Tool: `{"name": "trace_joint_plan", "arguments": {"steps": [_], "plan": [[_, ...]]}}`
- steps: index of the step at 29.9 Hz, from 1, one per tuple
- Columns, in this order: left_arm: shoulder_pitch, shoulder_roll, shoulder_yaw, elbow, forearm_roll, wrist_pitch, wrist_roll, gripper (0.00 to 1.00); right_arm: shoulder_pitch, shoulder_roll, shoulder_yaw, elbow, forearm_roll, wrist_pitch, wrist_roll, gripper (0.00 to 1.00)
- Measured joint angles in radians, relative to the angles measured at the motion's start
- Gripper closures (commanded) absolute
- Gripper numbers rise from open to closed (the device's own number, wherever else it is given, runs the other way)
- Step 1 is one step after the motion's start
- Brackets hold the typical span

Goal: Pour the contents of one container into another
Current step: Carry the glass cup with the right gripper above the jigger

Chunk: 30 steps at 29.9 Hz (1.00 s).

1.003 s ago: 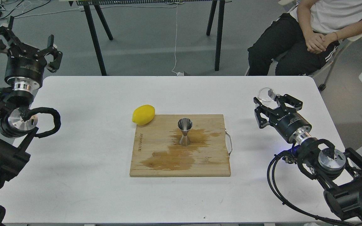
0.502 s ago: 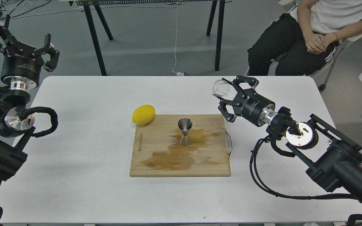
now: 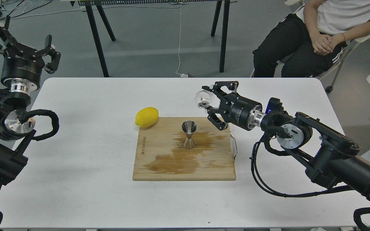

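A steel jigger [image 3: 189, 134] stands upright in the middle of a wooden cutting board [image 3: 218, 160]. My right gripper [image 3: 207, 99] is shut on a small clear glass [image 3: 201, 98], which it holds tipped on its side above the table, just up and right of the jigger's mouth. Something small and dark shows inside the glass. Brown liquid [image 3: 177, 160] is spread over the board around the jigger's foot and toward the front. Far off at the table's back left corner, my left gripper [image 3: 19, 38] is raised, open and holding nothing.
A yellow lemon [image 3: 146, 117] lies at the board's back left corner. The board has a metal handle [image 3: 234, 146] on its right side. A seated person [image 3: 320, 35] is beyond the white table [image 3: 85, 179] at the back right.
My right arm has swung left with the glass, from the table's right side to just beside the jigger, tipping the glass. The left gripper has stayed in place.
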Motion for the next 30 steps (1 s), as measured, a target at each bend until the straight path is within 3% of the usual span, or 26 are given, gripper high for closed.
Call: {"name": "trace_joint_plan", "arguments": {"steps": [30], "plan": [[0.001,0.000,0.000,0.000,0.000,-0.001,-0.001,0.00,-0.012,0.038,-0.046,0.003,-0.228,-0.041,0.016,0.59]]}}
